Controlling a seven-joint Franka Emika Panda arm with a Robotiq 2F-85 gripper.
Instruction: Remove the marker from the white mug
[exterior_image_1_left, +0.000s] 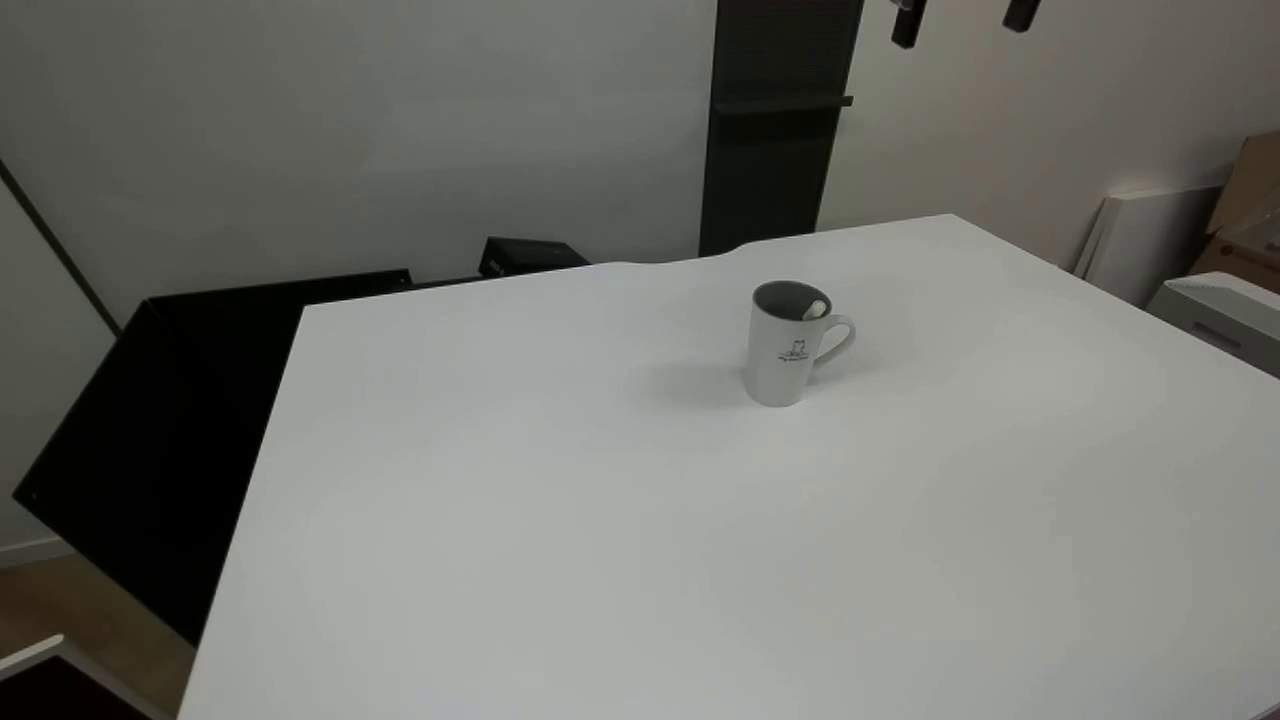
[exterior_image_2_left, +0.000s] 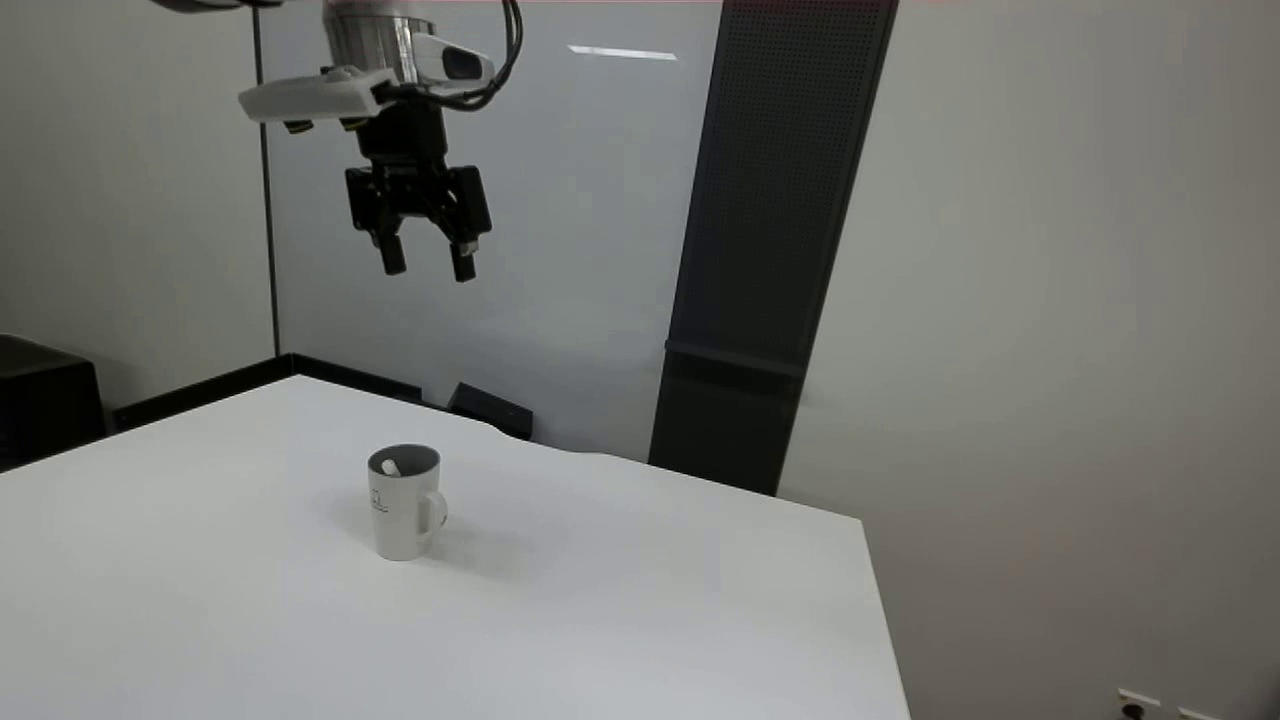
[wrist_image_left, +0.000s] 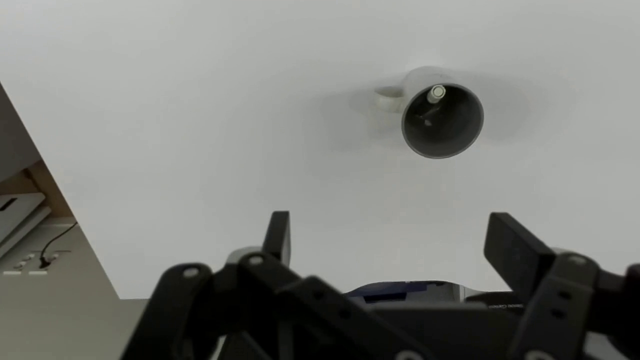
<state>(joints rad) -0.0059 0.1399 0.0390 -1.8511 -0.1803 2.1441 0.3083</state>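
Observation:
The white mug stands upright on the white table in both exterior views (exterior_image_1_left: 772, 355) (exterior_image_2_left: 398, 520). It has a dark grey inside and one loop handle. The marker leans inside the mug, with only its whitish end showing near the rim (exterior_image_1_left: 815, 310) (exterior_image_2_left: 391, 468); the rest is hidden by the mug wall. In the wrist view, the mug (wrist_image_left: 424, 79) is seen from above, and the marker (wrist_image_left: 436, 94) rests at the rim near the handle side. My gripper (exterior_image_2_left: 429, 268) is open and empty, high above the table; its fingers also show in the wrist view (wrist_image_left: 389, 225).
The white table (exterior_image_1_left: 520, 480) has a curved notch in its far edge. A black box (exterior_image_1_left: 535, 255) sits behind that edge. A dark panel (exterior_image_2_left: 770, 250) stands against the wall. White and grey items (exterior_image_1_left: 1220, 310) stand beyond a side edge.

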